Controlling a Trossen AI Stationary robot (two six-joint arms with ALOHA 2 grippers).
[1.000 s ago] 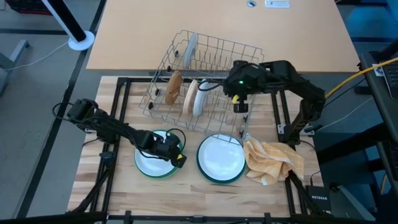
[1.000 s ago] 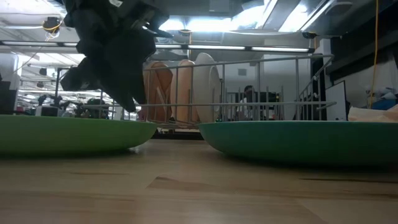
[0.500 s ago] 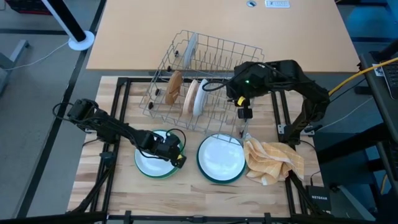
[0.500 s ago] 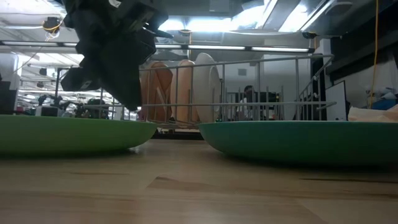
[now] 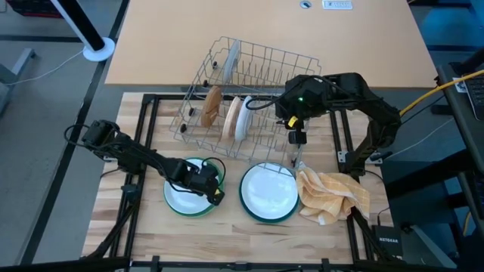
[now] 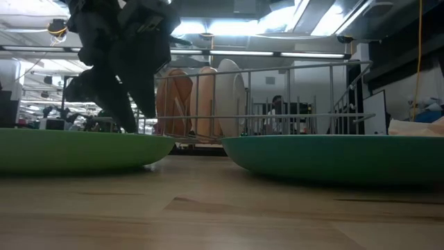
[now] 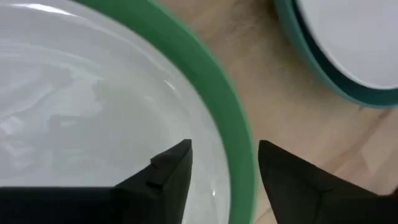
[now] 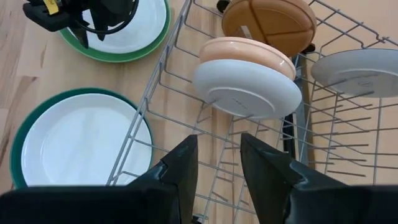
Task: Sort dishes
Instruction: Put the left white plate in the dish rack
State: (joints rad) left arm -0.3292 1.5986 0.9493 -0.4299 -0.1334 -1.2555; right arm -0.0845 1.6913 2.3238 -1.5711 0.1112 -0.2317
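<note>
**Sorting dishes: two stacks on the table, more in the rack**

Looking first at the dishes, we see a white plate [image 5: 184, 193] lying in a green plate [image 5: 176, 209] on the wooden table [image 5: 227, 234], and just beside it another white plate [image 5: 267, 190] resting in a teal plate [image 5: 249, 211]. The two stacks sit close together without touching.

Behind them, the grey wire rack [image 5: 257, 60] holds more dishes on edge: a brown plate [image 5: 211, 106], a tan plate [image 5: 231, 115] and a white one [image 5: 241, 119] pressed against it, and a grey-white plate [image 5: 231, 59] farther back.

We find the left gripper [image 5: 212, 189] low over the edge of the green stack, its fingers [image 7: 168, 171] spread apart either side of the green rim and holding nothing. The right gripper [image 5: 296, 138] hangs above the rack's near edge, its fingers [image 8: 180, 165] parted with nothing between them.

A crumpled yellow checked cloth [image 5: 333, 195] lies touching the teal plate.
</note>
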